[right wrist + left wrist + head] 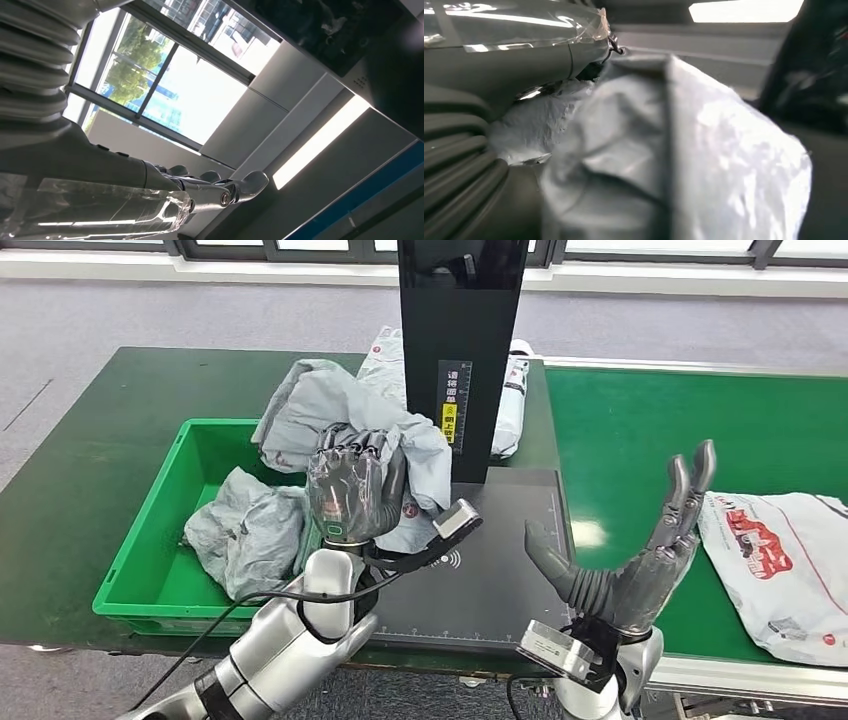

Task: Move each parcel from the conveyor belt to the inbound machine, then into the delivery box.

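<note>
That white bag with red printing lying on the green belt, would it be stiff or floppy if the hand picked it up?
Probably floppy: the white parcel lies flat and wrinkled on the conveyor belt, like a soft plastic mailer. It looks thin, so likely light for its size. Its glossy film may be slippery, so it could sag or slide out of an open grasp like that of the right hand.

This was a parcel-sorting test area in an office-like hall. A green belt (690, 420) carried a white parcel (780, 560) at its right edge; beside it a black scanner post (462, 350) rose from a dark pad (500, 570), and a green bin (160, 540) held grey bags. Grey carpet (100, 310) and tall windows (165, 95) lay behind
</note>
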Controlling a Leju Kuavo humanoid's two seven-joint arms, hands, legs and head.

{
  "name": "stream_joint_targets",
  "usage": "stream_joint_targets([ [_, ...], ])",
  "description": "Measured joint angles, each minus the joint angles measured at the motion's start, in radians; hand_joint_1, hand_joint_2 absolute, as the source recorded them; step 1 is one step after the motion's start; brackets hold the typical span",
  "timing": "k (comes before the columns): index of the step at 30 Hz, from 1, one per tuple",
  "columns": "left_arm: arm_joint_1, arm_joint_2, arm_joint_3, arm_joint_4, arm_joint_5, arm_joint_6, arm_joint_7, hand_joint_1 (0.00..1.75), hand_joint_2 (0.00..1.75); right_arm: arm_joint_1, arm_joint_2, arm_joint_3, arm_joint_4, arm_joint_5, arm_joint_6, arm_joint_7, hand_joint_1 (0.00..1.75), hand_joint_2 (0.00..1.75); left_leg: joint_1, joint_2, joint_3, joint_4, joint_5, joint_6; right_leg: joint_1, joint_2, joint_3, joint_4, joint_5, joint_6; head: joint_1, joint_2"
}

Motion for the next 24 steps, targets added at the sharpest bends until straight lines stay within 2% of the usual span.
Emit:
stream_joint_targets([
  [4,-0.018,0.062,-0.011,-0.101,0.000,0.000,0.000,1.75,1.75,0.002,0.000,-0.008,0.000,0.004,0.000,0.000,0.00,1.75,0.000,0.002,0.000,0.000,0.000,0.000,0.000,0.001,-0.001,0.000,0.000,0.000,0.000,0.000],
  [7,0.004,0.086,0.009,-0.149,0.000,0.000,-0.017,1.75,1.75,0.004,0.000,-0.012,0.000,0.007,0.000,0.000,0.00,1.75,0.000,0.002,0.000,-0.001,0.000,0.000,0.000,0.002,-0.001,0.000,0.000,-0.001,0.000,0.000],
  [12,0.096,0.070,0.158,-0.168,0.000,0.000,-0.160,1.75,1.75,0.015,0.000,-0.013,-0.002,0.005,0.000,0.000,0.00,1.75,0.000,0.003,0.000,-0.001,0.000,-0.001,0.000,0.003,-0.003,0.000,0.000,-0.001,0.000,0.000],
  [18,0.142,0.050,0.262,-0.168,0.000,0.000,-0.200,1.75,1.75,0.016,0.000,-0.015,-0.003,0.003,0.000,0.000,0.00,1.75,0.000,0.003,0.000,-0.001,0.000,-0.001,0.000,0.002,-0.003,0.000,0.000,-0.001,0.000,0.000],
  [20,0.156,0.025,0.308,-0.165,0.000,0.000,-0.297,1.75,1.75,0.015,0.000,-0.015,-0.003,0.003,0.000,0.000,0.00,1.75,0.000,0.003,-0.001,-0.001,0.000,-0.001,0.000,0.002,-0.003,0.000,0.000,0.000,0.000,0.000],
  [22,0.167,-0.016,0.399,-0.151,0.000,0.000,-0.435,1.75,1.75,0.016,0.000,-0.015,-0.003,-0.003,0.000,0.000,0.00,1.75,0.000,0.003,-0.001,-0.001,0.000,-0.001,0.000,0.003,-0.003,0.000,0.000,-0.001,0.000,0.000],
  [24,0.171,-0.048,0.504,-0.124,0.000,0.000,-0.511,1.75,1.75,0.017,0.000,-0.015,-0.003,-0.013,0.000,0.000,0.00,1.75,0.000,0.005,0.000,-0.001,0.000,-0.001,0.000,0.004,-0.003,0.000,0.001,-0.001,0.000,0.000],
])
